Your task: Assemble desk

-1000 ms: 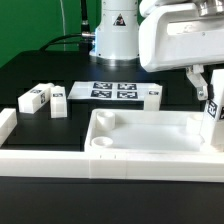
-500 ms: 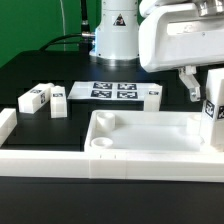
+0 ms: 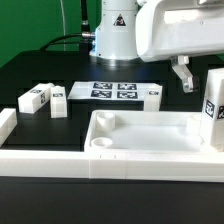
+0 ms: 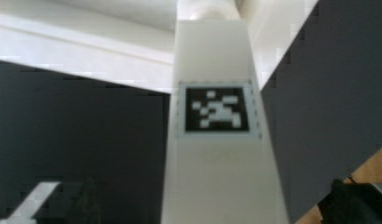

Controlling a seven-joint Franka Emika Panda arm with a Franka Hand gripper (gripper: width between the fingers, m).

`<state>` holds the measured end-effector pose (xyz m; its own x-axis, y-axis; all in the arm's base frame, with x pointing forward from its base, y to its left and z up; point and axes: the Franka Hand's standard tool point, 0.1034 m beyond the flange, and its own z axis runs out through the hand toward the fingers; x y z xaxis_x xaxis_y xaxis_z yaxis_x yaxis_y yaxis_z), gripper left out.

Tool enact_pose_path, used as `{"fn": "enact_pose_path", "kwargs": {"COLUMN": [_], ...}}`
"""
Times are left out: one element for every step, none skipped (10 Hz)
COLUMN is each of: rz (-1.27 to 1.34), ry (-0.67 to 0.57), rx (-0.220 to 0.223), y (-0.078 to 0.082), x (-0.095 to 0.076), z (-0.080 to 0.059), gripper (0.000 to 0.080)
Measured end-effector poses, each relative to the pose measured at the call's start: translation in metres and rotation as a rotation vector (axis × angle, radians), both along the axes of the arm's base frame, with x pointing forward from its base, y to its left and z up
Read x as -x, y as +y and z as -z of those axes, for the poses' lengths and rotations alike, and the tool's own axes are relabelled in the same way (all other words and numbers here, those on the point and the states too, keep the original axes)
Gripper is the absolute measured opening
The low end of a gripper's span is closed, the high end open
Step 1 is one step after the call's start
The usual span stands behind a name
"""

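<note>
White plastic top [image 3: 150,165], tray-shaped with a round socket [image 3: 100,143] at its near corner on the exterior view's left, sits near and central. One leg [image 3: 213,108] stands upright at the top's end on the exterior view's right. Its tag [image 4: 216,108] is just a black-and-white square pattern, no letters.

The gripper [image 3: 204,80] is spread around that leg, with the one finger [image 3: 183,75] I can see clear of it, so it's pinching nothing.

Two more legs [image 3: 35,97] [image 3: 57,101] lie far off on the exterior view's left. A fourth leg [image 3: 152,95] sits just beside the marker board [image 3: 112,91]. The arm base [image 3: 115,40] has a triangle sticker [image 3: 118,20], too small to read.
</note>
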<state>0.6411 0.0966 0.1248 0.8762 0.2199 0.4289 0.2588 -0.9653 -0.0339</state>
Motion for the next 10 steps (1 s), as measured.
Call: {"fn": "enact_pose_path", "kwargs": {"rz": [-0.003,-0.003,-0.001,0.001,-0.003,-0.003,-0.008,0.005,0.003,0.002], "ry": [0.010,0.013,0.017,0.018,0.029,0.033,0.061,0.137,0.222,0.248], "rx": [-0.001,-0.001,-0.002,-0.004,-0.004,-0.004,-0.005,-0.011,-0.012,-0.013], "y": [0.000,-0.001,-0.003,-0.003,-0.002,-0.002,0.000,0.001,0.003,0.002], "x": [-0.003,-0.005,-0.008,-0.011,-0.009,-0.009,-0.007,-0.001,0.000,-0.003], "z": [-0.010,-0.017,-0.024,-0.030,-0.029,-0.028,-0.027,-0.019,-0.016,-0.016], "gripper": [0.0649,0.0649,0.0649,0.0649,0.0649,0.0649,0.0649,0.0649,0.0649,0.0649]}}
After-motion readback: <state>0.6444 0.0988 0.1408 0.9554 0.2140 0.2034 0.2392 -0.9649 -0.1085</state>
